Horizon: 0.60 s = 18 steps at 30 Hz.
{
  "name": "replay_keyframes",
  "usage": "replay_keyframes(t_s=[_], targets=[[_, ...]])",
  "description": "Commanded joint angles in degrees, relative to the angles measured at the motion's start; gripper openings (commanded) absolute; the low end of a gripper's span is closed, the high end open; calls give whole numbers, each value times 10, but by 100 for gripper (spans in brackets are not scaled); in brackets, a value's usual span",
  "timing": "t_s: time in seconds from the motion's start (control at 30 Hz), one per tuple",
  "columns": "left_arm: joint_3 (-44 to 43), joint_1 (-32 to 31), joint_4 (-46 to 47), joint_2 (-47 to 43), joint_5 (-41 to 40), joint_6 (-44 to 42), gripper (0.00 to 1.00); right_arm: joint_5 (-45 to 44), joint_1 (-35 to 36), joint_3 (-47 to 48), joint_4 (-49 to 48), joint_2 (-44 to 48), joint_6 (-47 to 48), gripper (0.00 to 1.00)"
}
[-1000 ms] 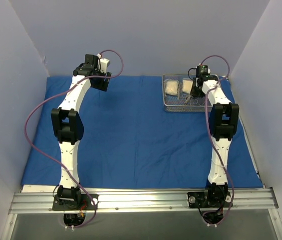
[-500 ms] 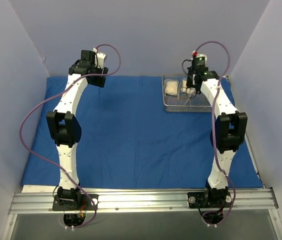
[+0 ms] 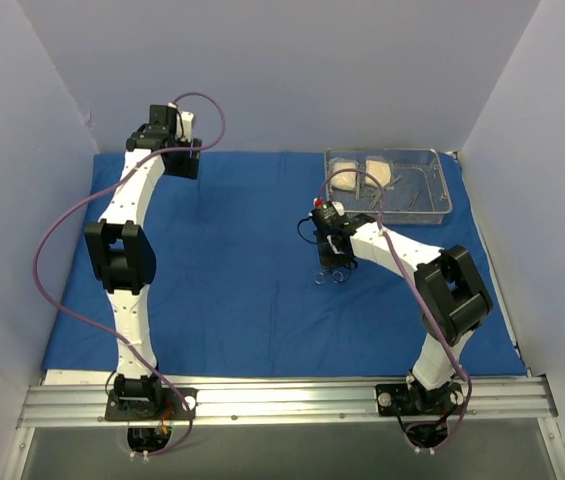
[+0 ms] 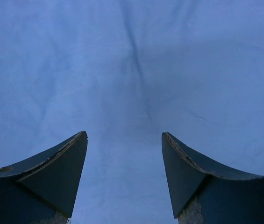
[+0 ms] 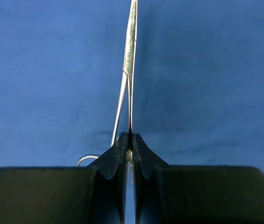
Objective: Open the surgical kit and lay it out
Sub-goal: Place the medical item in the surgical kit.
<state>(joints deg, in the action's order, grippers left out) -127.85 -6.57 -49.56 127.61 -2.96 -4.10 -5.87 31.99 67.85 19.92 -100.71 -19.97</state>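
- One marking shows, and only in the right wrist view: a tiny engraving (image 5: 129,58) on the steel shaft of the clamp (image 5: 131,42), which is pinched between the closed fingers of the right gripper (image 5: 130,138).
- It sits ahead of the fingertips, just beyond the joint where the clamp's two arms meet, and runs lengthwise along the shaft.
- It looks like a few digits, perhaps ending in "00", but is too small to read with certainty.
- Nothing else legible shows in any view.
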Motion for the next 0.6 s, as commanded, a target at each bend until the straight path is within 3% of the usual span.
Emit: replay_keyframes(t_s=[0.0, 0.37, 0.57], targets=[[-7, 20, 3, -39, 4, 17, 74, -26, 1, -23, -34, 13, -63, 0], [-10, 52, -4, -38, 25, 26, 73, -10, 25, -88, -59, 4, -93, 0], [-12, 53, -3, -36, 30, 28, 73, -32, 25, -79, -52, -10, -77, 2]])
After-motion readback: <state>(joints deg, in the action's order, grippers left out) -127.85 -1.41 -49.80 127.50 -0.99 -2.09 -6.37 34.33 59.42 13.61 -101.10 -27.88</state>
